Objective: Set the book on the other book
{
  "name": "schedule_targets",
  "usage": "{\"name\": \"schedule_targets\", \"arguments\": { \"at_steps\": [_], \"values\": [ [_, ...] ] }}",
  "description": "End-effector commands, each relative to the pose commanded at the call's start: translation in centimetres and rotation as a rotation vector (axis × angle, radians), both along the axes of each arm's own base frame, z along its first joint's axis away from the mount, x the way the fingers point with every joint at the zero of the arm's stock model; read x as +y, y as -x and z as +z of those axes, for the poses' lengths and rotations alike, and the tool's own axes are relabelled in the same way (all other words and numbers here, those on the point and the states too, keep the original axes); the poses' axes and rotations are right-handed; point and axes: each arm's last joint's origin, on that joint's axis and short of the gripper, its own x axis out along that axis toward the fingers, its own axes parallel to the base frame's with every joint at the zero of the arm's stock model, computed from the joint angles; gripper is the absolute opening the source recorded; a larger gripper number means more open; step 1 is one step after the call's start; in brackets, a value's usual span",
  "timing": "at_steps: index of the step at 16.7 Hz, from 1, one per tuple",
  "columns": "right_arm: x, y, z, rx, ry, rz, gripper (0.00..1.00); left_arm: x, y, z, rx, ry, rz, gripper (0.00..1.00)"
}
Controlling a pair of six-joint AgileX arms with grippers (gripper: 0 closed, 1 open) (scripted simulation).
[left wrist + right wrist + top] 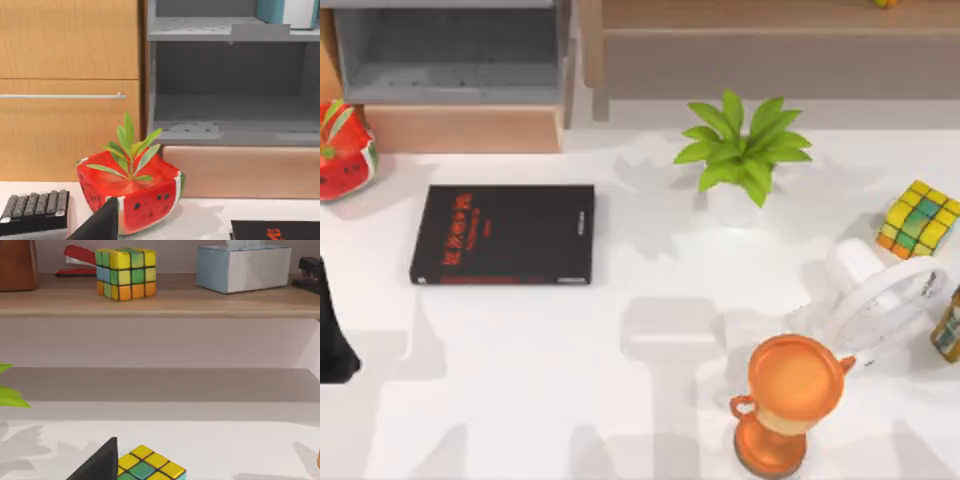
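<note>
Overhead, the flat black book with red lettering [503, 235] lies on the white worktop [520, 380], left of centre, near a watermelon-shaped planter [342, 150]. My left arm [332, 335] sits at the left edge; its hand's state I cannot tell. From the left wrist, a light blue book with whitish edges [287, 11] stands on the grey shelf [200, 30], far behind the black one. From the right wrist, a multicoloured puzzle cube [150, 466] rests on the worktop.

It looked like a rendered office: a white desk [520, 400], a keyboard [34, 210], a red stapler [77, 260] and wooden shelving [160, 300].
</note>
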Motion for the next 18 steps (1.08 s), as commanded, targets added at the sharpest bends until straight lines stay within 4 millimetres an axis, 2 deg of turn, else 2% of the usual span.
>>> {"name": "schedule_targets", "arguments": {
  "at_steps": [3,5,8,10,13,16,18],
  "values": [
    [0.0,0.0,0.0,0.000,0.000,0.000,1.00,0.0,0.0,0.2,-0.002,0.000,-0.001,1.00],
    [0.0,0.0,0.0,0.000,0.000,0.000,1.00,-0.1,-0.1,1.3,-0.008,0.002,-0.003,1.00],
    [0.0,0.0,0.0,0.000,0.000,0.000,1.00,-0.3,-0.9,4.4,-0.024,0.006,-0.007,1.00],
    [0.0,0.0,0.0,0.000,0.000,0.000,1.00,-0.6,-2.1,7.0,-0.026,0.010,-0.008,1.00],
    [0.0,0.0,0.0,0.000,0.000,0.000,1.00,-1.3,-5.9,10.5,0.000,0.013,-0.010,1.00],
    [0.0,0.0,0.0,0.000,0.000,0.000,1.00,-2.5,-10.9,13.3,0.003,0.017,-0.012,1.00],
    [0.0,0.0,0.0,0.000,0.000,0.000,1.00,-3.6,-14.7,14.4,0.003,0.019,-0.013,1.00]
  ]
}}
